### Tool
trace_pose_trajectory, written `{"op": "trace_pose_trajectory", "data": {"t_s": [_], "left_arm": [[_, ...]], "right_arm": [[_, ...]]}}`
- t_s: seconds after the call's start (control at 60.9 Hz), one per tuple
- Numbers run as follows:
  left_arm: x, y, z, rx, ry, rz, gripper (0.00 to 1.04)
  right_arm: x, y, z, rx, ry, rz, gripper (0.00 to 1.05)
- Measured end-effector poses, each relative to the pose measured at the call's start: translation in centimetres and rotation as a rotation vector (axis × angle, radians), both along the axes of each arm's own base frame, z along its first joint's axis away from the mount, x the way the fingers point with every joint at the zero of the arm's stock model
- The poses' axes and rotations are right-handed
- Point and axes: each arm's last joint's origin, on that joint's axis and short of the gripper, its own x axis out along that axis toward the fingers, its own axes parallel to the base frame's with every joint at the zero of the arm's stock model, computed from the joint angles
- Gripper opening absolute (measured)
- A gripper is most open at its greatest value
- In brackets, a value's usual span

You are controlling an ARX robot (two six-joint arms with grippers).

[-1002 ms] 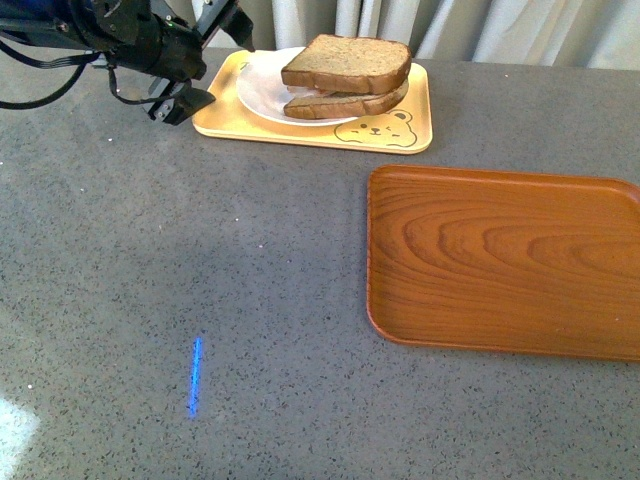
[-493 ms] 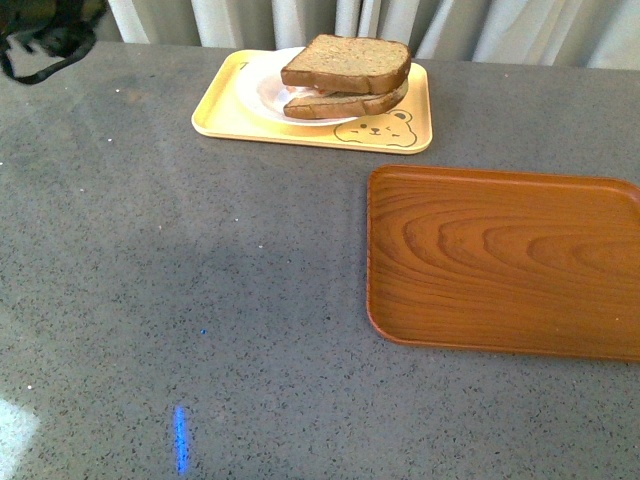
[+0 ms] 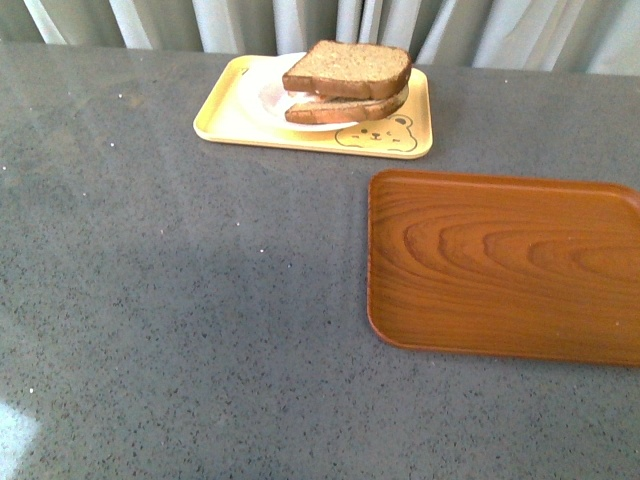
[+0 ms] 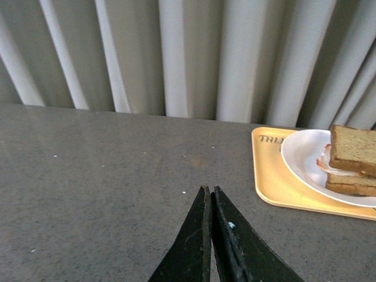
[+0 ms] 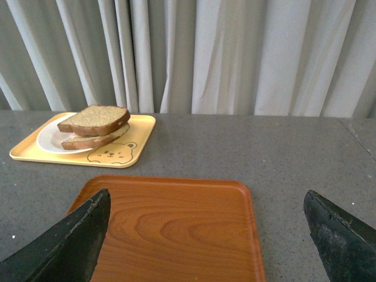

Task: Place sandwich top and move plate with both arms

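though partly cropped, sandwich top lies beside tool.

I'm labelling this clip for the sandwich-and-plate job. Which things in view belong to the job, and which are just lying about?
Part of the job:
sandwich top, already on the stack
white plate
left gripper, shut
right gripper, open

Lying about:
yellow bear-print tray under the plate
wooden tray
curtain

grey table seen from the front. at the far side, a yellow tray bearing a white plate; the sandwich top is laid on the lower slice. nearer, at right, a wooden tray. curtain behind.
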Motion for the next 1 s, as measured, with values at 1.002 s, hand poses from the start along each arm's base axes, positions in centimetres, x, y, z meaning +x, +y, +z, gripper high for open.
{"op": "trace_pose_trajectory", "data": {"t_s": [1.002], "left_arm": [[-11.6,0.1,0.4,0.007,-0.009,-0.001,0.02]], "right_arm": [[0.0,0.0,0.0,0.0,0.0,0.0,0.96]]}}
